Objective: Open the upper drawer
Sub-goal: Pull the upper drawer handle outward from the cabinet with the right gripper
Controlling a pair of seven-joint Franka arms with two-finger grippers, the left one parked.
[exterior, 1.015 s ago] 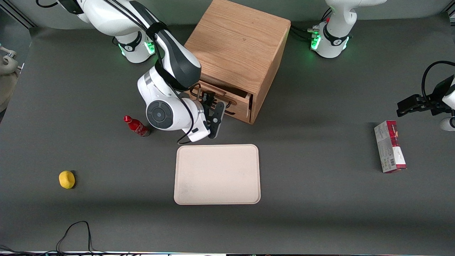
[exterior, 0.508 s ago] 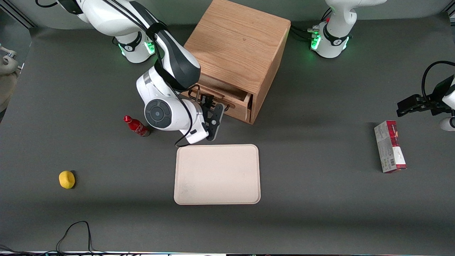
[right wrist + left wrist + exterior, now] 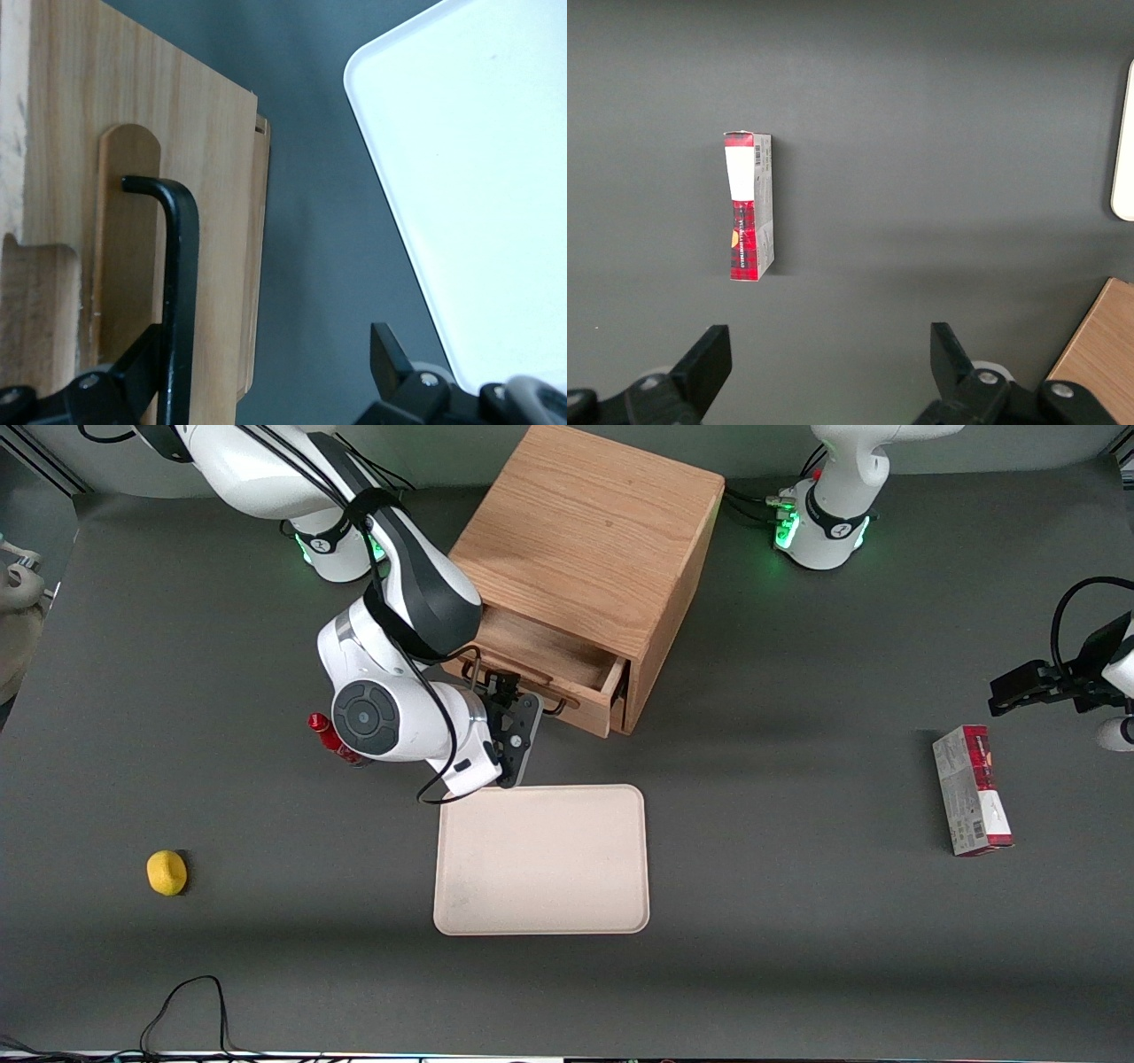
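Note:
The wooden cabinet [image 3: 594,540] stands at the table's middle. Its upper drawer [image 3: 549,657] is pulled partway out, and its plain wood inside shows. My gripper [image 3: 512,698] is in front of the drawer, at its thin black bar handle [image 3: 496,679]. In the right wrist view the gripper [image 3: 266,354] is open, with its fingers wide apart. One finger [image 3: 133,367] sits hooked between the handle [image 3: 182,283] and the drawer front [image 3: 221,204]. The other finger [image 3: 387,347] hangs over bare table.
A cream tray [image 3: 540,859] lies just nearer the front camera than the gripper; its corner [image 3: 469,177] is close by. A red bottle [image 3: 330,740] is half hidden by the arm. A yellow fruit [image 3: 166,872] and a red-and-white box [image 3: 970,790] lie far off.
The gripper has moved toward the front camera with its finger hooked on the handle. The upper drawer has slid farther out of the cabinet, showing more of its inside.

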